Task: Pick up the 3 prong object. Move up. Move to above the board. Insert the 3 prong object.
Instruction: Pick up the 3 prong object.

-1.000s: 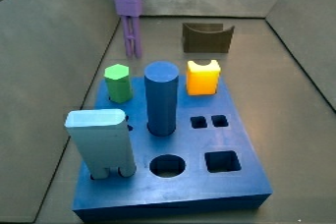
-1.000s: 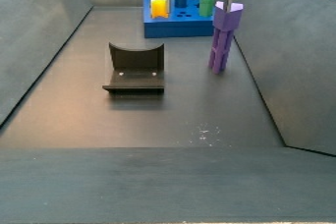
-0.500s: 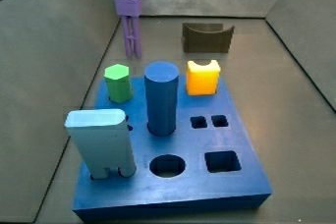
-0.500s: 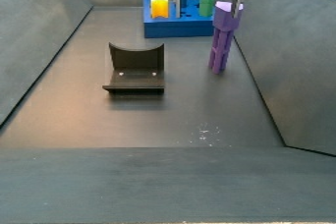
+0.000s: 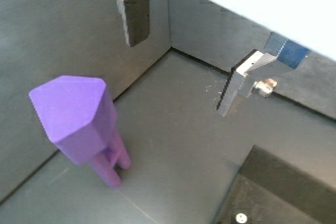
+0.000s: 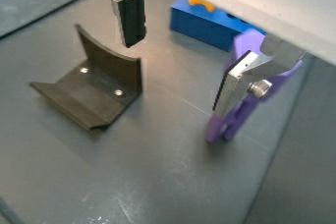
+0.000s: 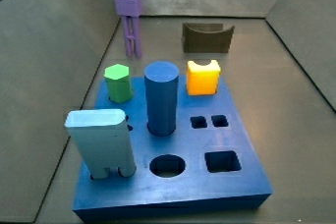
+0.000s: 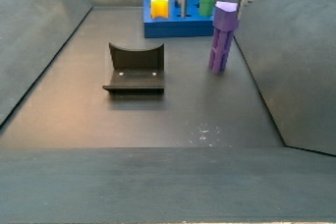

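We see the purple 3 prong object point(image 7: 128, 22) standing upright on its prongs on the table point(image 8: 157, 120), untouched, near the wall. The board point(image 7: 197, 184) lies at about 5 o'clock from it in that side view, carrying a tall blue cylinder point(image 7: 160, 98), a green peg point(image 7: 118, 83) and an orange block point(image 7: 201, 77). The pincer point(image 6: 184, 56) hangs above with its fingers point(image 6: 130, 19) spread, holding nothing. A dark U-shaped block point(image 8: 136, 68) rests well apart.
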